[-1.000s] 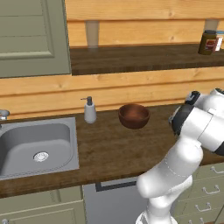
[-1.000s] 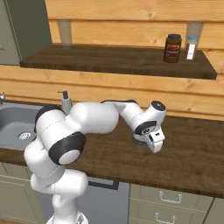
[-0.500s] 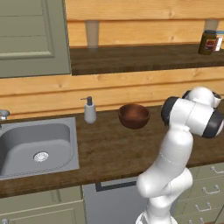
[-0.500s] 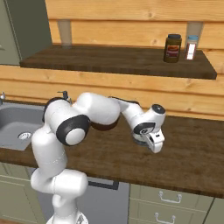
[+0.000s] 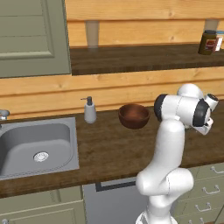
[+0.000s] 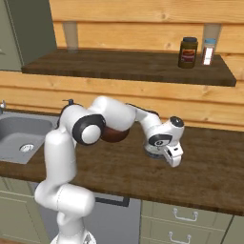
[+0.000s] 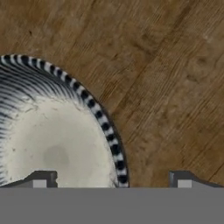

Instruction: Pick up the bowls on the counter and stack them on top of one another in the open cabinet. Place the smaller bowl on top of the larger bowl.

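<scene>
The smaller bowl (image 7: 57,144) is pale grey with a dark-and-white striped rim. It lies on the counter (image 7: 166,74) right under my gripper (image 7: 113,177). The gripper is open, and its two fingertips (image 7: 43,177) straddle the bowl's right rim. In the right base view the gripper (image 6: 170,156) points down at the smaller bowl (image 6: 151,152), which is mostly hidden under the hand. The larger bowl (image 5: 134,115), reddish-brown, stands on the counter (image 5: 109,151) left of the hand (image 5: 205,124); the arm partly covers this bowl (image 6: 114,135). The open cabinet's shelf board (image 5: 140,59) runs above.
A steel sink (image 5: 37,146) is set into the counter at the left, with a soap dispenser (image 5: 89,110) to the right of it. A dark jar (image 6: 188,52) and a white shaker (image 6: 208,51) stand at the shelf's right end. A grey-green cabinet door (image 5: 30,35) hangs at the upper left.
The arm's elbow has swung round while the hand stayed over the smaller bowl and sank slightly. The jaws have stayed open. Neither bowl has moved.
</scene>
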### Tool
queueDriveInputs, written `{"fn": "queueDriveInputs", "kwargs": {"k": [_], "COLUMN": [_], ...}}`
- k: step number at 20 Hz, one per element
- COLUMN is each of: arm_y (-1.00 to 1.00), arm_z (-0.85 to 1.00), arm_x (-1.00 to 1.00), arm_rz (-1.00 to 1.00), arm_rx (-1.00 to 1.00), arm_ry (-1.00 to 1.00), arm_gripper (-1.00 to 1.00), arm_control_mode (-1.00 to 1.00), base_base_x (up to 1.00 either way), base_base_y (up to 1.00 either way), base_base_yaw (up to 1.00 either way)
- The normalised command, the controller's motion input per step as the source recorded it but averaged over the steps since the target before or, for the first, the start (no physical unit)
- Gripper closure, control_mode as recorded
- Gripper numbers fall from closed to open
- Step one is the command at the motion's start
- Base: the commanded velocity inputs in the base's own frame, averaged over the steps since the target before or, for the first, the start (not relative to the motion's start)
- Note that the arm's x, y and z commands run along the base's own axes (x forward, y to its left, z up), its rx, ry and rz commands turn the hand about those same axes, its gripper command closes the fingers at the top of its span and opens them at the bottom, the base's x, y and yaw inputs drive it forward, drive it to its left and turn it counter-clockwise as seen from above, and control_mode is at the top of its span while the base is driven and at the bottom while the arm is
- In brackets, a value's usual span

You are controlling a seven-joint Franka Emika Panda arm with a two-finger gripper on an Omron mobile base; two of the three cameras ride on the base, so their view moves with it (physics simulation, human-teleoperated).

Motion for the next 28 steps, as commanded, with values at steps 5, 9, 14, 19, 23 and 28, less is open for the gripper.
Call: {"fn": "queueDriveInputs", "kwargs": {"k": [5, 9, 14, 19, 23, 28], "arm_y": [-0.08, 0.00, 0.00, 0.00, 0.10, 0.43], "arm_z": [-0.21, -0.14, 0.00, 0.01, 0.58, 0.58], "arm_x": [0.31, 0.04, 0.00, 0.00, -0.02, 0.00], "arm_rz": [0.00, 0.00, 0.00, 0.00, 0.00, 0.00], "arm_rx": [0.00, 0.00, 0.00, 0.00, 0.00, -0.10], "arm_ry": [0.01, 0.03, 0.00, 0.00, -0.15, -0.20], "arm_gripper": [-1.00, 1.00, 1.00, 1.00, 1.00, 1.00], "arm_control_mode": [-1.00, -1.00, -1.00, -1.00, -1.00, -1.00], "base_base_x": [0.00, 0.00, 0.00, 0.00, 0.00, 0.00], "base_base_y": [0.00, 0.00, 0.00, 0.00, 0.00, 0.00], "base_base_yaw": [0.00, 0.00, 0.00, 0.00, 0.00, 0.00]}}
